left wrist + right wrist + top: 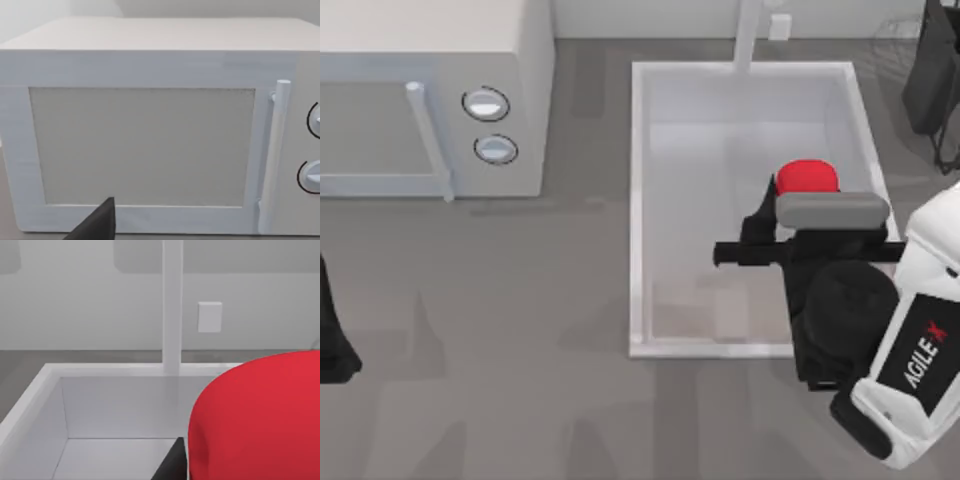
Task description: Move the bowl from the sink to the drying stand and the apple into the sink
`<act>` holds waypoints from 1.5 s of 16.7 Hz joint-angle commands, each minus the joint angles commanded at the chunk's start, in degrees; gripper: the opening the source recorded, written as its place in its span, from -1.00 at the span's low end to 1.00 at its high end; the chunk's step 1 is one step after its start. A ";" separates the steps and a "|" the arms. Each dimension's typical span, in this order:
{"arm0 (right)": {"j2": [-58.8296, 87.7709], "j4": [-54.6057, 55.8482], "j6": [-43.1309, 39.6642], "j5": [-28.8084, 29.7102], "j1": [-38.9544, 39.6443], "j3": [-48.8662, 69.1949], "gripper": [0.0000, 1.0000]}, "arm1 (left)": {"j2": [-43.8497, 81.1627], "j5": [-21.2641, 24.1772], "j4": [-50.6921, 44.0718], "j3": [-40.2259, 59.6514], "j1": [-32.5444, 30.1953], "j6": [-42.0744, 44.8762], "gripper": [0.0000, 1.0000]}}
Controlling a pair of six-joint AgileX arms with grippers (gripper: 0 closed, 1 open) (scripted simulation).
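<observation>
Right gripper [790,215]: over sink [640,200], right side; apparently closed on apple [807,177].
Release: lower first, then open.
Left gripper [95,226]: parked left; jaw state unclear.

- A grey worktop [540,340] spreads under everything, marked with soft shadows.
- A white microwave [430,95] stands at the top view's upper left, with two round knobs [486,103] and a vertical bar handle [274,155] (its door is shut).
- Behind runs a pale grey wall [90,305] carrying a small white square plate [209,316].
- A dark wire rack [932,70] stands in the far right corner.
</observation>
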 joint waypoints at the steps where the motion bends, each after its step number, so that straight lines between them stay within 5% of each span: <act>1: 0.00 0.00 0.00 0.00 0.00 0.00 -0.70 | 0.00 0.00 0.00 0.00 0.00 0.00 1.00; 12: 0.00 0.00 0.00 0.00 0.00 0.00 0.96 | 0.00 0.00 0.00 0.00 0.00 0.00 1.00; 25: -3.57 -3.30 0.30 -2.58 -1.41 -2.78 1.00 | 0.00 0.00 0.00 0.00 0.00 0.00 1.00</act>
